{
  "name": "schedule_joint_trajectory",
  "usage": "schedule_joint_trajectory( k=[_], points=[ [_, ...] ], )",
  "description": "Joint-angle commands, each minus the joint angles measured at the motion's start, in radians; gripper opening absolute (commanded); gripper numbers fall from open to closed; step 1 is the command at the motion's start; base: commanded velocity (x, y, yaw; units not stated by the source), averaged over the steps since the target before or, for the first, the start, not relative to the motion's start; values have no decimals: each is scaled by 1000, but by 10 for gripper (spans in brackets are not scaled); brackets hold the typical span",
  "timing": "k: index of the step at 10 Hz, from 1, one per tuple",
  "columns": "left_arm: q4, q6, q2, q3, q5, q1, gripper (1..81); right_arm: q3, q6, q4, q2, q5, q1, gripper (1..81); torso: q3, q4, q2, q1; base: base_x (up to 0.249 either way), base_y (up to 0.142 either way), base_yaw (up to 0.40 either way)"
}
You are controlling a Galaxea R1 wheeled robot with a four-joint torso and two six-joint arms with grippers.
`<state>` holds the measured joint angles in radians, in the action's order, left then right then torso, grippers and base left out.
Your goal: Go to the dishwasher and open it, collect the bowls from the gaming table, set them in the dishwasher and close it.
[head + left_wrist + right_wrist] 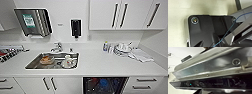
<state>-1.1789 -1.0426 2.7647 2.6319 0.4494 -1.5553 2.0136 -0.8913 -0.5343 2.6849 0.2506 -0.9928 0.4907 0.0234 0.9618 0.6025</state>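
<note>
The dishwasher [105, 85] is under the counter, right of the sink, and its dark inside with wire racks shows. A bright blue round shape [103, 83], probably the blue bowl, sits in the rack with something red [93, 82] beside it. In the right wrist view the brushed steel door [209, 68] is very close and tilted, with a dark gap onto the racks [218, 83] below its edge. My right gripper [199, 91] is right at that door. The left wrist view looks past the robot's dark plate at a pale surface [178, 18]. The gaming table is out of view.
A steel sink [32, 63] holds an orange-brown item [47, 60] and white crockery [68, 62]. Stacked plates [122, 48], a small bottle [105, 46] and a cloth [141, 55] lie on the white counter [100, 62]. White cupboard doors and drawers [145, 85] flank the dishwasher, and wall cabinets [120, 15] hang above.
</note>
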Motion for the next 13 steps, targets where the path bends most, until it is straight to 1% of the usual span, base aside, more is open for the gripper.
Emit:
schedule_joint_trajectory(
  k=[1,4,5,7,9,10,11,12,13],
  points=[
    [-4,4,-28,4,-18,14,811,8,-15,30,-6,-17,219,811,0,0,0,0,0,0,0],
    [-4,4,-32,4,-18,13,811,-1,-15,65,-1,-16,289,811,0,0,0,0,0,0,0],
    [-4,4,-34,4,-18,13,811,-6,-15,82,-1,-16,327,811,0,0,0,0,0,0,0],
    [-4,4,-40,4,-18,10,811,-32,-15,134,-12,-4,398,811,0,0,0,0,0,0,0],
    [-4,4,-45,4,8,10,811,-41,-15,160,-6,2,458,811,0,0,0,-1,0,0,0],
    [-4,3,-42,4,8,10,811,-79,-15,184,-26,38,512,811,0,0,0,-1,0,0,0],
    [-5,3,-42,5,8,10,811,-207,-11,224,-121,76,551,811,0,0,0,0,0,0,0],
    [-4,4,-40,4,8,8,811,-367,-3,229,-237,120,550,811,0,0,0,0,0,0,0],
    [-4,4,-39,5,8,10,811,-445,-2,221,-304,163,489,811,0,0,0,0,0,0,0]
  ],
)
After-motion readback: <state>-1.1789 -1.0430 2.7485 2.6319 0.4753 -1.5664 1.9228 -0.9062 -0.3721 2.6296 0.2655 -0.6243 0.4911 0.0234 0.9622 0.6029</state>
